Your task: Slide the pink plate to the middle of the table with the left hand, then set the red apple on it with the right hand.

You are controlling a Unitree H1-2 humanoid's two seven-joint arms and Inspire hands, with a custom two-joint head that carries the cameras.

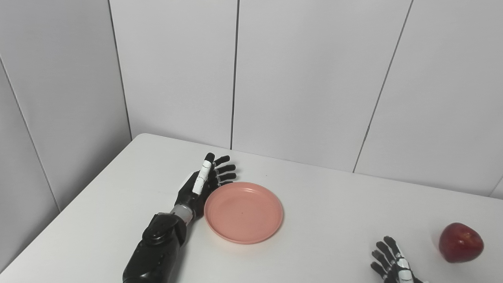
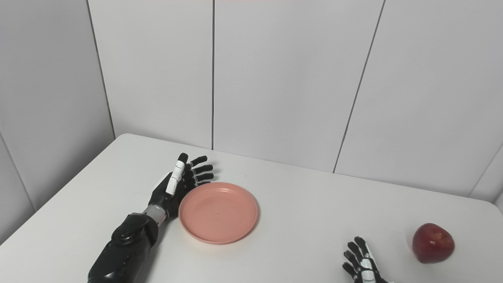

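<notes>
The pink plate [image 1: 243,212] lies flat on the white table, a little left of the middle. My left hand [image 1: 204,182] stands on edge against the plate's left rim, open, fingers stretched toward the wall and holding nothing. The red apple [image 1: 460,242] rests upright near the table's far right corner. My right hand [image 1: 391,261] sits low at the bottom edge, left of the apple and apart from it, fingers spread and open; its palm is cut off by the picture's edge.
The white table [image 1: 334,220] ends in a rounded far left corner [image 1: 143,136] below grey wall panels [image 1: 306,78]. Its left edge runs diagonally toward me.
</notes>
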